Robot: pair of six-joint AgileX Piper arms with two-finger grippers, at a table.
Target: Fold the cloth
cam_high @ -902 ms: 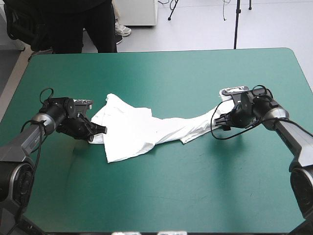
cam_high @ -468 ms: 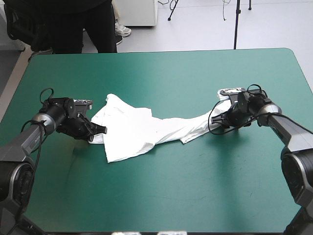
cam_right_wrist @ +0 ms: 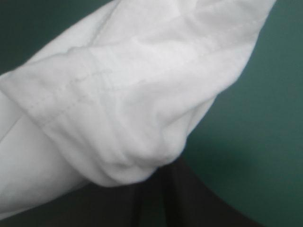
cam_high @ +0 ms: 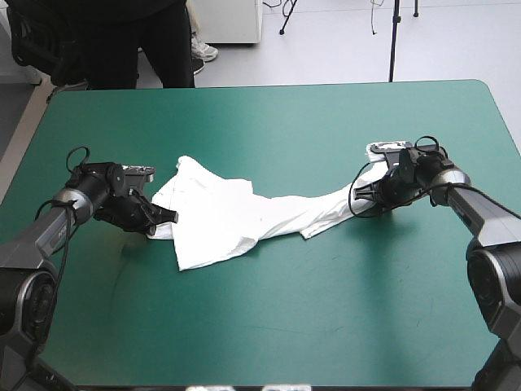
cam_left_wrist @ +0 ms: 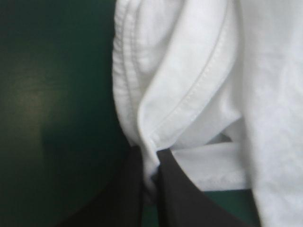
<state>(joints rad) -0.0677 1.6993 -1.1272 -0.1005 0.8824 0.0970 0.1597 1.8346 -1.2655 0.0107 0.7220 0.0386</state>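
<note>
Shifting right hand (cam_high: 362, 195) slightly inward, gripping shirt (cam_high: 236, 216) at 3 o'clock; clenching left hand (cam_high: 167, 217) on hem at 9 o'clock. Stretching it crumpled across table (cam_high: 326, 309) middle; judging no fold made yet.

The crumpled white short-sleeved T-shirt (cam_high: 236, 216) lies in a band across the middle of the teal-green tabletop (cam_high: 285, 326), from my left jaws to my right jaws, blocking any low pass there. Nearer and farther, open cover gives free passage.
</note>
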